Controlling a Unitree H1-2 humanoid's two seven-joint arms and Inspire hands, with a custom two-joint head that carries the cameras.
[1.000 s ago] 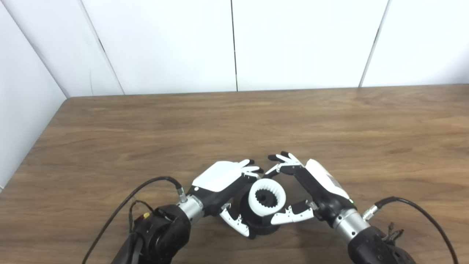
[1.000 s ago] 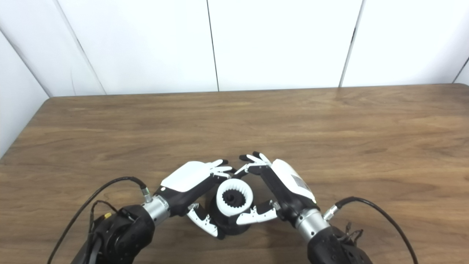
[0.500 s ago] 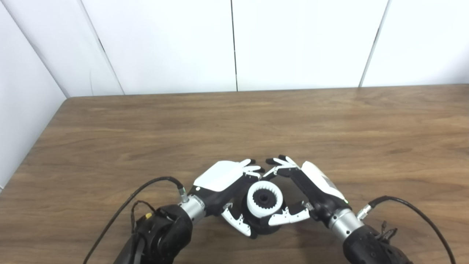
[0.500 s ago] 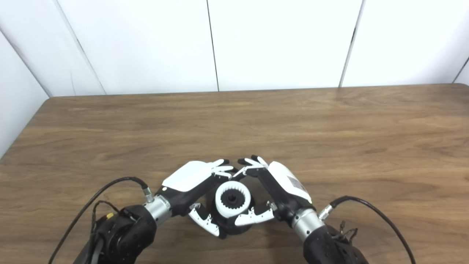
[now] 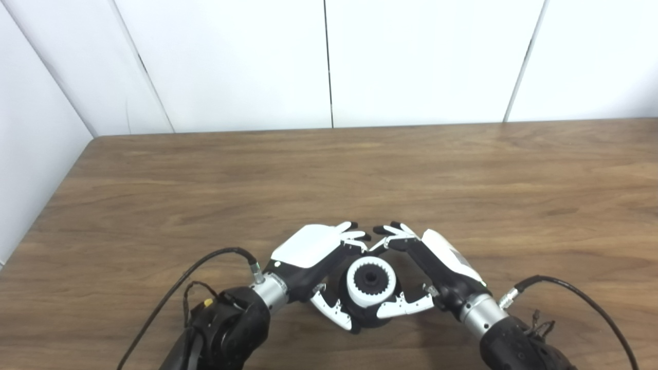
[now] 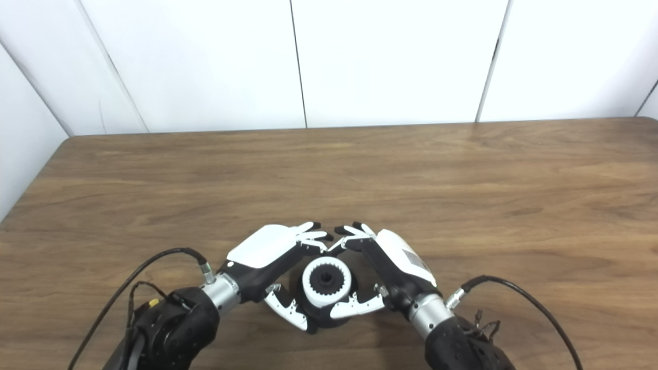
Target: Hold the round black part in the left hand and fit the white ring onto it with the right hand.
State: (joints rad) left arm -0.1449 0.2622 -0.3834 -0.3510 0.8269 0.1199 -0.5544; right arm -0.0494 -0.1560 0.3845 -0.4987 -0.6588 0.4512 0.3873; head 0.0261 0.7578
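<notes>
Left eye view: the left hand (image 5: 313,257) is coming in from the lower left of the frame and cupping the black part (image 5: 367,318), which is sitting on the table (image 5: 329,174) at lower centre. Its fingers are curling round the far side and its thumb is lying along the near side, so it is holding the part. The right hand (image 5: 437,267) is reaching in from the lower right, fingers and thumb closing round the white ring (image 5: 371,281). The ring is sitting on top of the black part, with a dark toothed hub showing through its middle.

Right eye view: the same group is lying at lower centre, slightly left. The left hand (image 6: 267,254) is gripping the black part (image 6: 321,318), the right hand (image 6: 398,267) is pinching the ring (image 6: 327,281), and the fingertips of both hands are nearly meeting behind the ring.
</notes>
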